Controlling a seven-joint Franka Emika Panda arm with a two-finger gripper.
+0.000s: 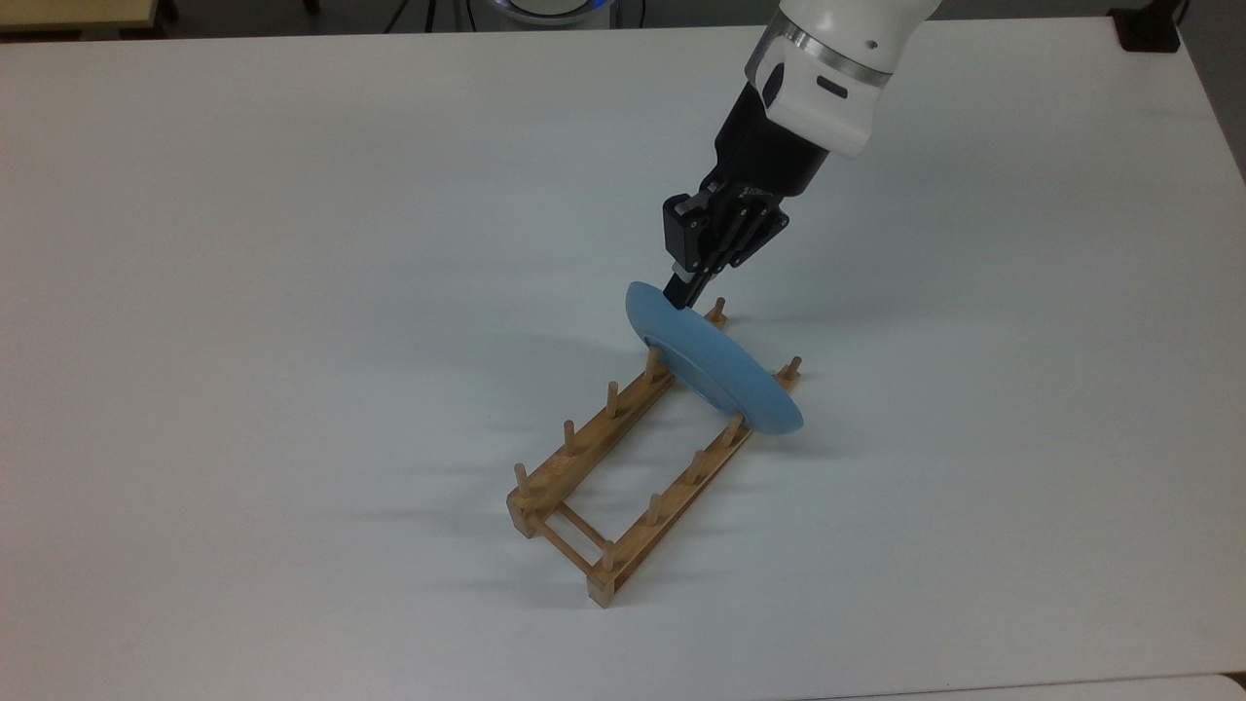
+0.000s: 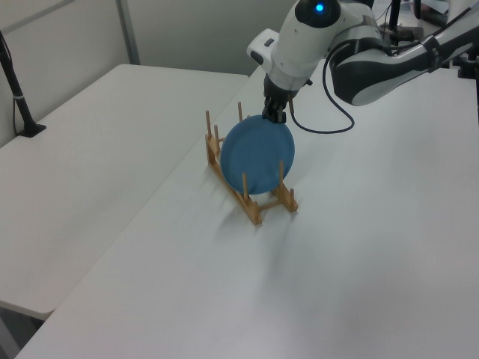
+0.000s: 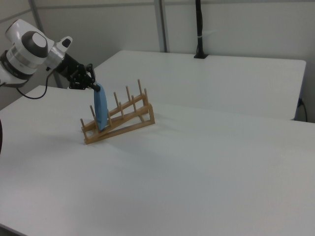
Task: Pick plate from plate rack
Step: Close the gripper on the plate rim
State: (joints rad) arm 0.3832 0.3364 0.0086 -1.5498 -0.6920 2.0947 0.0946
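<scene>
The light-blue plate (image 1: 715,375) stands on edge, leaning, between the last two pairs of pegs at the far end of the wooden plate rack (image 1: 623,458). My gripper (image 1: 679,294) is shut on the plate's upper rim, coming down at a slant from the top view's upper right. The left view has the plate (image 2: 257,155) face-on in the rack (image 2: 251,203), with the gripper (image 2: 275,116) at its top edge. Seen edge-on in the right view, the plate (image 3: 101,112) sits near the left end of the rack (image 3: 123,118), below the gripper (image 3: 94,87).
The rack sits on a wide white table (image 1: 292,292). A black clamp (image 1: 1149,29) is at that table's far right corner in the top view. A second white table (image 2: 90,149) with a black pole (image 2: 16,90) adjoins it. My arm's cable (image 2: 318,123) hangs to the right of the plate in the left view.
</scene>
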